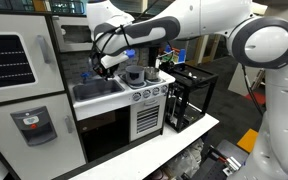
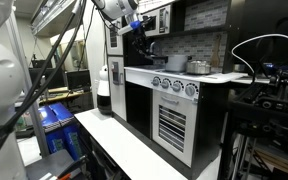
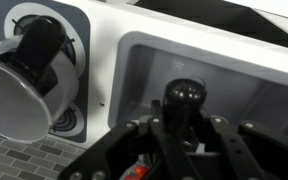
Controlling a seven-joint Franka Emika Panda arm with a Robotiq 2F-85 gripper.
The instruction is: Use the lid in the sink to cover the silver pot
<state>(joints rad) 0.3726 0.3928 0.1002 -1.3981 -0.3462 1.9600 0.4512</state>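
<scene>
The end effector (image 1: 106, 66) hangs over the sink (image 1: 96, 92) of a white toy kitchen, at the end of the white arm (image 1: 184, 25) that reaches in from the side. In the wrist view its two dark fingers (image 3: 134, 150) come up from the bottom edge, and between them stands the black knob (image 3: 182, 98) of the lid, inside the grey basin. The fingers are on both sides of the knob, and the pads press on it, so the end effector is closed on the knob.

The pot (image 1: 134, 75) stands on the stove part of the worktop (image 1: 154, 82), just beside the sink. In the wrist view it is at the left, on a round burner (image 3: 72, 120), and it has no lid on it
</scene>
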